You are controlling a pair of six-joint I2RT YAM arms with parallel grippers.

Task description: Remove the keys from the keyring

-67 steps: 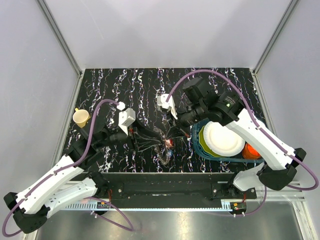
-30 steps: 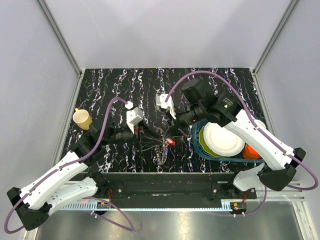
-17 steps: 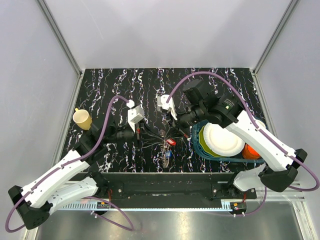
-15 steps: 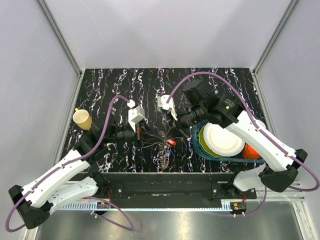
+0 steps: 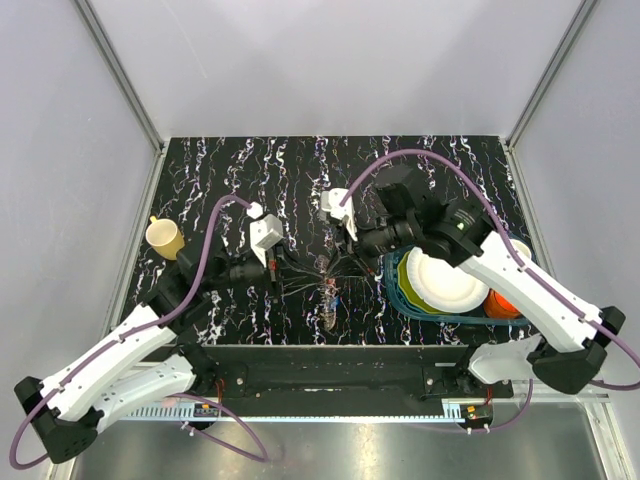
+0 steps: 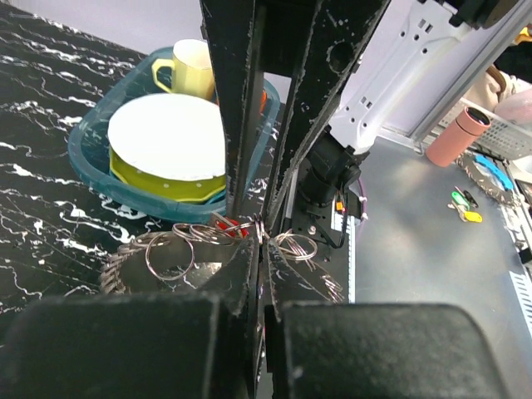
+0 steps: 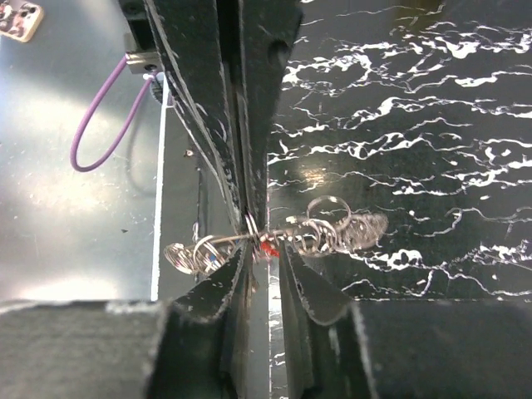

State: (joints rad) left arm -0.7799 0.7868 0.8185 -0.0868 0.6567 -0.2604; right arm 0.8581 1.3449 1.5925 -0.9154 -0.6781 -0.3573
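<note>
The keyring [image 5: 328, 292], a tangle of silvery rings, hangs between my two grippers above the near middle of the table. My left gripper [image 5: 305, 268] is shut on one of its rings; the left wrist view shows that gripper [image 6: 262, 241] pinching a ring, with more of the keyring [image 6: 166, 249] to the left. The red key [image 6: 237, 228] lies just behind it. My right gripper [image 7: 266, 253] has its jaws slightly apart, with the red key [image 7: 268, 247] in the gap and the keyring [image 7: 332, 233] strung across. A blue speck [image 7: 214, 260] shows in the left loop bunch.
A blue basket [image 5: 393, 288] at the right holds a white plate [image 5: 440, 280] on a yellow-green bowl, and an orange item [image 5: 500, 302]. A yellow cup [image 5: 162, 236] stands at the far left. The table's front edge runs just below the hanging rings.
The red key still shows a little in the top view. My left gripper has shut, my right gripper has opened slightly, and the ring cluster still hangs between them.
</note>
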